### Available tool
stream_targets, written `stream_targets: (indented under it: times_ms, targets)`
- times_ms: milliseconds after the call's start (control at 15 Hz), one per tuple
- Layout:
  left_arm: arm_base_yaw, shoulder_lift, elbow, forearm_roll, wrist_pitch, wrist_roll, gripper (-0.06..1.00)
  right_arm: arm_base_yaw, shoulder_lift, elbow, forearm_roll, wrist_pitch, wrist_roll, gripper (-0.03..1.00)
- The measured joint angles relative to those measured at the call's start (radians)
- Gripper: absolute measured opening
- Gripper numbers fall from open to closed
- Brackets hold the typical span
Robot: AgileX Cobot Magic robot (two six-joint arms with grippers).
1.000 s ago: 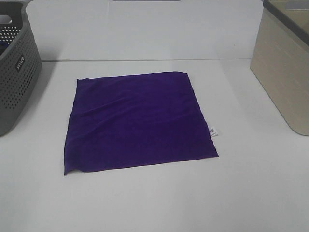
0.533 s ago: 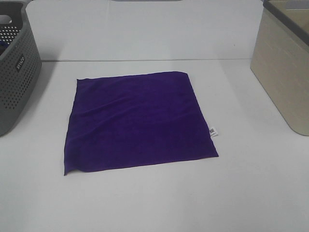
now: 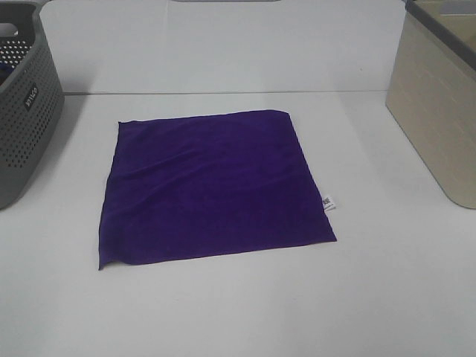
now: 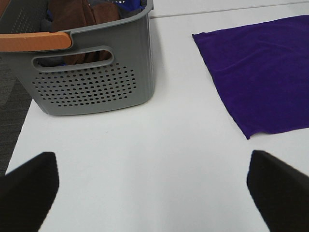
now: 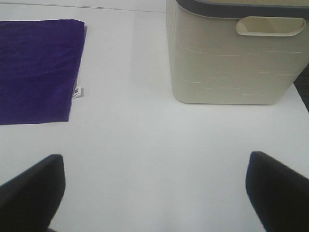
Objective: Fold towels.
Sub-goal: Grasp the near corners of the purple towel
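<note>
A deep purple towel (image 3: 212, 186) lies spread flat in the middle of the white table, its small white tag (image 3: 328, 202) on the right edge. The towel (image 4: 263, 77) also shows in the left wrist view, and the towel (image 5: 38, 67) with its tag (image 5: 77, 92) in the right wrist view. Neither arm appears in the high view. My left gripper (image 4: 152, 191) is open over bare table between the grey basket and the towel's near left corner. My right gripper (image 5: 152, 191) is open over bare table, with the towel to one side and the beige basket to the other. Both hold nothing.
A grey perforated basket (image 3: 26, 104) stands at the table's left edge; in the left wrist view this basket (image 4: 87, 82) holds brown and blue cloths. A beige basket (image 3: 439, 111) stands at the right edge, also seen as the basket (image 5: 231, 58) in the right wrist view.
</note>
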Motion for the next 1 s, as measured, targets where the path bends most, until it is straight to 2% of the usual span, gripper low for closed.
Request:
stream_targets:
  times_ms: [1000]
  targets:
    - [0.000, 0.000, 0.000, 0.000, 0.000, 0.001, 0.99, 0.000, 0.000, 0.000, 0.000, 0.000, -0.002, 0.98]
